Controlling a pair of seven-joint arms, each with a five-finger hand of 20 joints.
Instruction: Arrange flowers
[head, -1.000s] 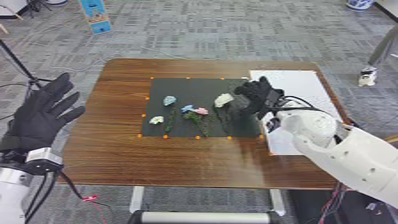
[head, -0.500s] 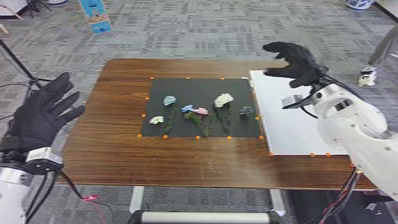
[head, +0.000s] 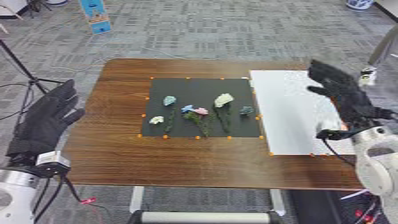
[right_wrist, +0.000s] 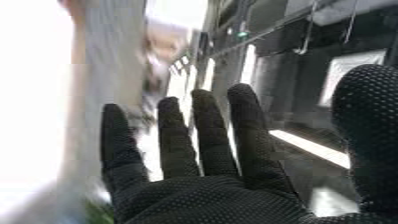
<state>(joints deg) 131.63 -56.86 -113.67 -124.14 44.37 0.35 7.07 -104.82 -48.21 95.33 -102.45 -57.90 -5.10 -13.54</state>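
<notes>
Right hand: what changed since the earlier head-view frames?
The right hand moved right off the black mat, first away from the robot, then partly back; it's now open over the white sheet, uncovering the grey-green flower. The left hand turned slightly. The other flowers stayed put.

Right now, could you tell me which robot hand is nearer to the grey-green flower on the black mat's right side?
The right hand, over the white sheet right of the flower; the left hand is farther, beyond the left edge of the table.
</notes>
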